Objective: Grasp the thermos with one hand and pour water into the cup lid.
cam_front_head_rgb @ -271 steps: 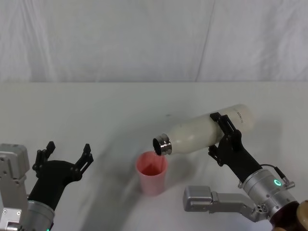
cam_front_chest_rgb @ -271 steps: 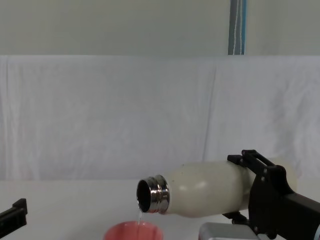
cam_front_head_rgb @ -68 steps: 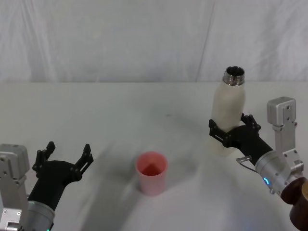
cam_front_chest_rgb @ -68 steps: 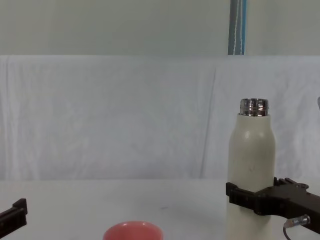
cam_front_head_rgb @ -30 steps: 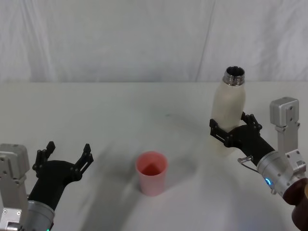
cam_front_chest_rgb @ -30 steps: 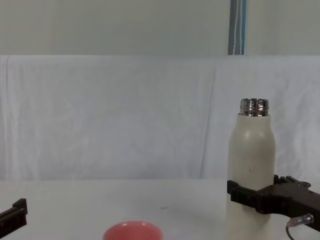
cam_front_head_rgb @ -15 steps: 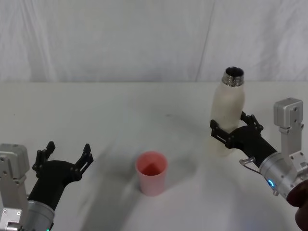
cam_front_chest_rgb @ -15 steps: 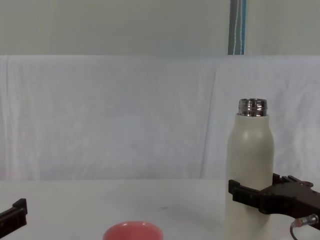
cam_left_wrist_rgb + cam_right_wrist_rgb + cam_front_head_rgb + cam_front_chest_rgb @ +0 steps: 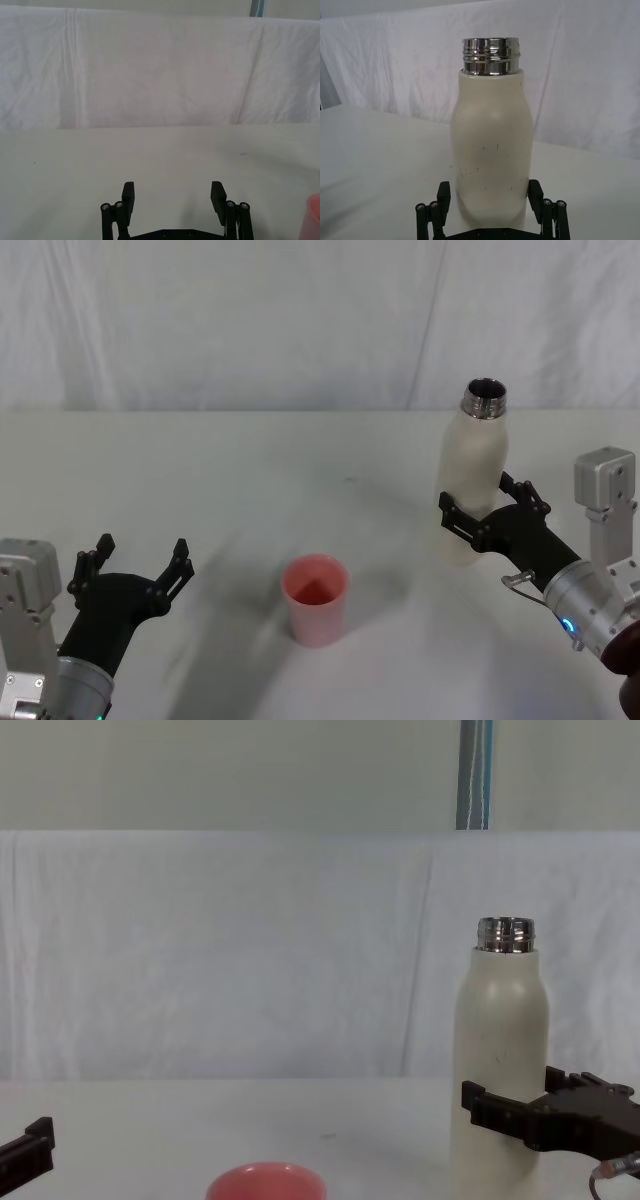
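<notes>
Standing upright at the right of the head view, the thermos (image 9: 475,478) sits between the spread fingers of the right gripper (image 9: 487,510), which seems released, with small gaps beside the bottle. The cup lid (image 9: 315,599) is at lower centre. The left gripper (image 9: 138,560) rests unclenched at lower left.
</notes>
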Controlling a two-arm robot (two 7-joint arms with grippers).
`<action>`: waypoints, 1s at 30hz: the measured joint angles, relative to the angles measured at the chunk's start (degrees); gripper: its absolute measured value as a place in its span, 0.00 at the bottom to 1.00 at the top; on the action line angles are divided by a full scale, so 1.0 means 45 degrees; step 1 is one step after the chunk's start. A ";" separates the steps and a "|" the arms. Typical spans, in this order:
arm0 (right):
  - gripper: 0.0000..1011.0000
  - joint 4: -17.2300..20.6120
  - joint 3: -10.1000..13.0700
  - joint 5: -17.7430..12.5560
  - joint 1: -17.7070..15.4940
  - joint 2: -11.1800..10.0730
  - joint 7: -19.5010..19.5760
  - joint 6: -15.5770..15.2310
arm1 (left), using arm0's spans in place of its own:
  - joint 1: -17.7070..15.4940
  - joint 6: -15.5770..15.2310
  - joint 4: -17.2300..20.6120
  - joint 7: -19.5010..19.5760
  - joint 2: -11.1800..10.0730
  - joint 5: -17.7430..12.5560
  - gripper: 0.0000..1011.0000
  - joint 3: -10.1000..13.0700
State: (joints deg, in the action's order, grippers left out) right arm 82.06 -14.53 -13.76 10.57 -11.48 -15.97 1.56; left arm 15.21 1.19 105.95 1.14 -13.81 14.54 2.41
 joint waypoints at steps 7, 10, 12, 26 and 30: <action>0.99 0.0273 0.0054 -0.0092 -0.0230 -0.0157 -0.0003 -0.0027 | 0.0000 0.0000 0.0000 -0.0001 0.0000 0.0001 0.99 0.0000; 0.99 0.0377 0.0113 -0.0169 -0.0346 -0.0205 -0.0003 -0.0044 | 0.0000 0.0000 0.0000 0.0000 0.0001 0.0001 0.99 0.0001; 0.99 0.0428 0.0144 -0.0210 -0.0407 -0.0226 -0.0002 -0.0049 | 0.0000 -0.0001 0.0000 0.0000 0.0000 0.0001 0.99 0.0001; 0.99 0.1291 0.0385 -0.0580 -0.1069 -0.0487 0.0024 -0.0046 | 0.0000 0.0000 0.0000 -0.0001 0.0000 0.0000 0.99 0.0000; 0.99 0.1755 0.0441 -0.0576 -0.1382 -0.0654 0.0099 -0.0046 | 0.0000 0.0000 0.0000 0.0000 0.0001 0.0000 0.99 0.0000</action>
State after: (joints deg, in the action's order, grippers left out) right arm 89.96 -12.55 -16.35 4.35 -14.43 -15.53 1.35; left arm 15.21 1.19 105.95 1.14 -13.80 14.54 2.41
